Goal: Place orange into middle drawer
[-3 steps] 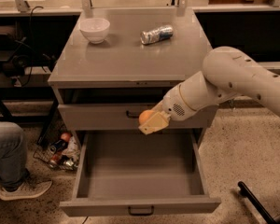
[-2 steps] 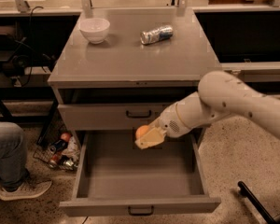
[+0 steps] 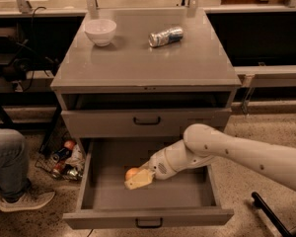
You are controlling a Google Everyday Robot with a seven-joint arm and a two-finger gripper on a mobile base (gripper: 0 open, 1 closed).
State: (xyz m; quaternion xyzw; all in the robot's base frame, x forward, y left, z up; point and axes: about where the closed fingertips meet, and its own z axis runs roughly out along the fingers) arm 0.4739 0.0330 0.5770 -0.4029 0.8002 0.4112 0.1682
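1. Now, your middle drawer (image 3: 187,216) stands pulled wide open at the foot of the grey cabinet (image 3: 138,65); the drawer above it (image 3: 103,123) is shut.
2. Inside the open drawer you see only the orange (image 3: 131,172) and the gripper (image 3: 136,178), left of centre and low over the drawer floor.
3. The gripper pinches the orange, and a tan pad hides its lower right side.
4. The orange looks small, round and smooth.
5. On the cabinet top you have a white bowl (image 3: 100,31) and a crushed can (image 3: 166,36), well apart.
6. The white arm (image 3: 227,149) reaches in over the drawer's right wall.
7. A seated person's leg (image 3: 10,164) and floor clutter (image 3: 64,161) lie left of the cabinet.
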